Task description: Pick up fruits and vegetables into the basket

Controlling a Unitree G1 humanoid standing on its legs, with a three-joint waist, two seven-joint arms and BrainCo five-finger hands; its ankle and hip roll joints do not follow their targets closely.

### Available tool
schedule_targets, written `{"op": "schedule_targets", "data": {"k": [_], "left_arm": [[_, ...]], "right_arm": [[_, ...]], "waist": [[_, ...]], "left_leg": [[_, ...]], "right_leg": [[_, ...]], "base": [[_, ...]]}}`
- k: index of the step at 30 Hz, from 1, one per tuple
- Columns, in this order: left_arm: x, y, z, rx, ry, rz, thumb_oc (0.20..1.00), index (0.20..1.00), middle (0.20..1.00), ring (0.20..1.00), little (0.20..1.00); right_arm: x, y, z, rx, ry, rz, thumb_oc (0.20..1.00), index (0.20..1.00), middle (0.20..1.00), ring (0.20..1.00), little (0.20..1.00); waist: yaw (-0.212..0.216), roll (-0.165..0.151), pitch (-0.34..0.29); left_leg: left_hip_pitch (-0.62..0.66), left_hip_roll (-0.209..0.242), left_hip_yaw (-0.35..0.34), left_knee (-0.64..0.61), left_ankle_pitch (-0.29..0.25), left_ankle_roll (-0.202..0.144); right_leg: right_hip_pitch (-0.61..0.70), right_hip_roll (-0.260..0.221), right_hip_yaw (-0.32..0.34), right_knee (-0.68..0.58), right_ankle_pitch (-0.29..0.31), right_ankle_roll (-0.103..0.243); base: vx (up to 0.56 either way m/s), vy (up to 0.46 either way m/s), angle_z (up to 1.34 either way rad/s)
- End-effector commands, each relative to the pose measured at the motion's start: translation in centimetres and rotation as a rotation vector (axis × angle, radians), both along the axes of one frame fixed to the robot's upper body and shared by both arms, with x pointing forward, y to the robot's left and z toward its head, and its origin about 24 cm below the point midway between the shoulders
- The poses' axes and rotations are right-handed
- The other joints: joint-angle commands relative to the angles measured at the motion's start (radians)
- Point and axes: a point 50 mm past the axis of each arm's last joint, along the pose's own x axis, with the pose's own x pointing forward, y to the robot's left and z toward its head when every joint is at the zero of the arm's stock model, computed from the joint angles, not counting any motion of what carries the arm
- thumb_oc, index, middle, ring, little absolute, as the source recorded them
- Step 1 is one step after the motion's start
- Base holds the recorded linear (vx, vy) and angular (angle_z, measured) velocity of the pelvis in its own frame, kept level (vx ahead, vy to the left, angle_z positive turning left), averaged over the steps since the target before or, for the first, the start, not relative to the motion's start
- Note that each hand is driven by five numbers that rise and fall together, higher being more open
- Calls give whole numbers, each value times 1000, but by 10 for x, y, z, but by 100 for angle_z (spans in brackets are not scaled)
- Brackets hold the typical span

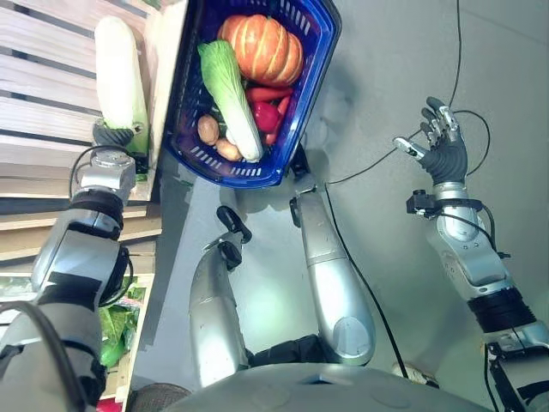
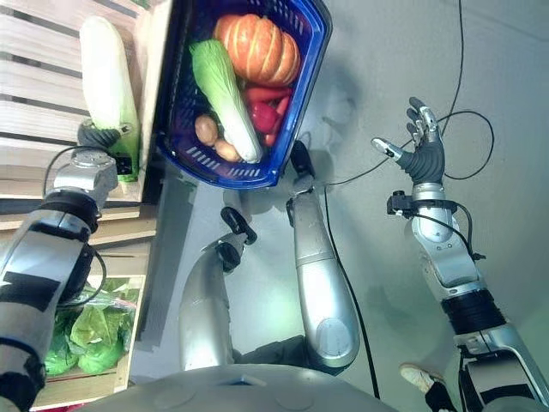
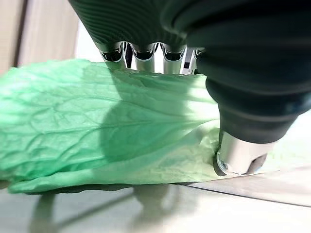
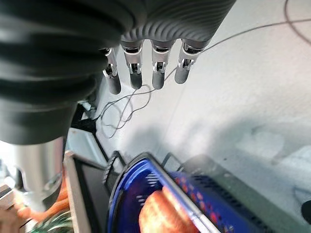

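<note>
Upper left of the frame: left hand (image 1: 114, 137) is on a long napa cabbage (image 1: 118, 73) lying on the slatted wooden shelf (image 1: 43, 103). Wrist view confirms it: fingers (image 3: 146, 54) curled over the green leafy end, thumb pressed in from the other side, so the cabbage is clamped.

Just right of that, upper centre: blue basket (image 1: 313, 69), its rim right beside the shelf edge. Already loaded w/ an orange pumpkin (image 1: 262, 47), a second napa cabbage (image 1: 227, 94) lying diagonally, red peppers (image 1: 268, 112) and a couple of potatoes (image 1: 208, 129) at the lower end.

Lower left corner: more leafy greens (image 2: 81, 330) in a wooden crate.

Far right, mid-frame: right hand (image 1: 443, 146) up in the air over the grey floor (image 1: 386, 51), well apart from the basket, fingers (image 4: 158, 68) straight and spread, holding nothing.
</note>
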Motion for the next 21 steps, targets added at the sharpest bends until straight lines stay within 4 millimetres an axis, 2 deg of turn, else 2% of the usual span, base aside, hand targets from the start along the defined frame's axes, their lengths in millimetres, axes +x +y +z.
{"op": "schedule_targets", "data": {"k": [1, 4, 7, 8, 11, 14, 16, 17, 21], "left_arm": [[-22, 19, -24, -7, -7, 30, 200, 200, 200, 200, 200], [-27, 18, -28, 38, -35, -3, 200, 200, 200, 200, 200], [-42, 10, -37, 116, -101, -71, 200, 200, 200, 200, 200], [-43, 9, -37, 124, -114, -77, 200, 200, 200, 200, 200], [-54, 2, -42, 173, -166, -117, 200, 200, 200, 200, 200], [-67, -9, -48, 256, -204, -179, 200, 200, 200, 200, 200], [-72, -14, -45, 286, -219, -237, 200, 200, 200, 200, 200], [-75, -22, -47, 304, -225, -277, 200, 200, 200, 200, 200], [-80, -40, -46, 364, -231, -413, 200, 200, 200, 200, 200]], "right_arm": [[-15, 7, 6, 27, -52, 87, 1000, 1000, 1000, 1000, 1000], [-18, 11, 3, 49, -24, 154, 1000, 1000, 1000, 1000, 1000], [-23, 20, -2, 124, 21, 285, 1000, 1000, 1000, 1000, 1000], [-23, 21, -1, 131, 20, 299, 1000, 1000, 1000, 1000, 1000], [-23, 29, -4, 190, 53, 390, 1000, 1000, 1000, 1000, 1000], [-26, 37, -8, 232, 76, 459, 1000, 1000, 1000, 1000, 1000], [-27, 42, -8, 267, 94, 516, 1000, 1000, 1000, 1000, 1000], [-28, 48, -11, 293, 117, 552, 1000, 1000, 1000, 1000, 1000], [-26, 64, -17, 392, 192, 633, 1000, 1000, 1000, 1000, 1000]], "waist": [[20, -32, -26], [34, -30, -26], [74, -30, -26], [76, -34, -26], [108, -33, -31], [140, -30, -79], [160, -32, -115], [173, -30, -139], [208, -21, -199]], "left_leg": [[4, -21, 15, -23, 12, 47], [63, -30, 4, -56, 24, 45], [174, -45, -22, -122, 44, 41], [173, -47, -14, -140, 78, 47], [259, -55, -31, -195, 94, 45], [324, -67, -50, -259, 110, 44], [369, -74, -61, -300, 119, 44], [397, -77, -69, -322, 122, 44], [470, -83, -92, -387, 134, 46]], "right_leg": [[104, -19, -19, -7, -123, 53], [166, -25, -28, -27, -125, 56], [297, -34, -52, -74, -127, 61], [300, -37, -57, -95, -95, 54], [399, -43, -73, -134, -97, 60], [478, -49, -88, -181, -100, 66], [538, -55, -101, -218, -100, 71], [577, -57, -107, -240, -100, 74], [668, -60, -122, -303, -90, 83]], "base": [[-3, -9, 7], [-3, -32, 8], [-40, -84, 9], [-90, -87, 15], [-16, -71, 19], [58, -73, 16], [113, -90, 19], [115, -75, 15], [108, -65, 13]]}}
